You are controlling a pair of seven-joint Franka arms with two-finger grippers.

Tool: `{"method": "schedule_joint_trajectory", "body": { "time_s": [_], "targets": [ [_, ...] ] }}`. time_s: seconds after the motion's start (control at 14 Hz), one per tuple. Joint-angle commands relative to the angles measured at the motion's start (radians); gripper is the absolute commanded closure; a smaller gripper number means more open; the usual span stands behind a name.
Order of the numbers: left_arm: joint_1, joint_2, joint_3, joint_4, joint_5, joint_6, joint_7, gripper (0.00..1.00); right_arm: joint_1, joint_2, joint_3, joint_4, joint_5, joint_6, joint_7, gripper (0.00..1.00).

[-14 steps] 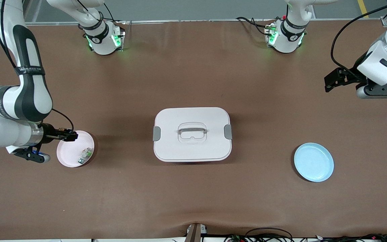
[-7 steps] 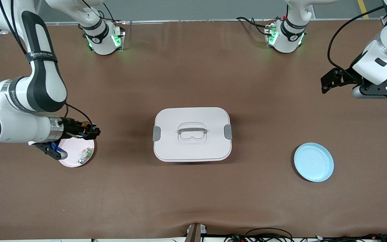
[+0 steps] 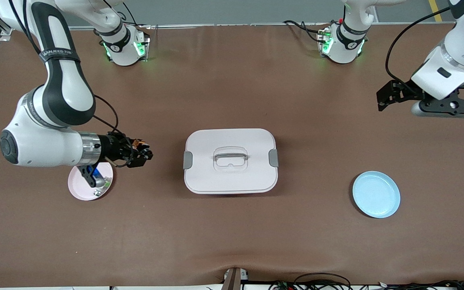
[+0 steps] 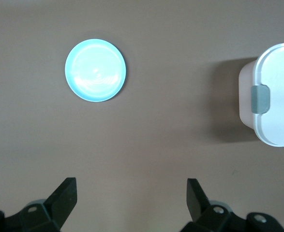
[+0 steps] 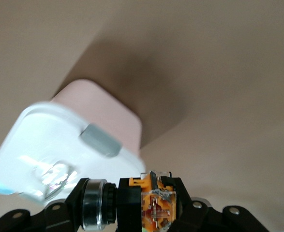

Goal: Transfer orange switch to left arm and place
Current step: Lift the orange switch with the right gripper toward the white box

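Front view: the right claw [image 3: 142,153], clamped on the orange switch [image 3: 137,143], hangs over the desk [image 3: 232,233] between one pink plate [image 3: 79,189] and the single box [image 3: 230,161]. The left claw [image 3: 382,99] waits agape, well apart, with one blue plate [image 3: 376,194] nearer the camera.

Right claw [image 3: 145,154] carried orange switch [image 3: 137,142] toward box [image 3: 230,177].

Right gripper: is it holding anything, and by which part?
Yes. The right gripper is shut on the small black-and-orange cylindrical switch, clamped lengthwise between its metal-ringed head and its orange end, over bare table beside the white plastic box.
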Motion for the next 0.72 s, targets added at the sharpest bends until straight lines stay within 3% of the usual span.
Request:
{"method": "schedule_joint_trajectory", "body": {
  "time_s": [0.0, 0.43, 0.64],
  "targets": [
    [-0.001, -0.005, -0.043, 0.002, 0.001, 0.009, -0.052, 0.00, 0.032, -0.015, -0.007, -0.001, 0.094, 0.030, 0.094, 0.65],
    [-0.002, 0.053, -0.140, 0.078, -0.029, 0.009, -0.235, 0.00, 0.155, -0.012, -0.007, 0.005, 0.299, 0.213, 0.335, 0.65],
    [-0.018, 0.090, -0.172, 0.097, -0.062, 0.009, -0.301, 0.00, 0.213, -0.011, -0.006, 0.005, 0.350, 0.306, 0.419, 0.65]
  ]
}}
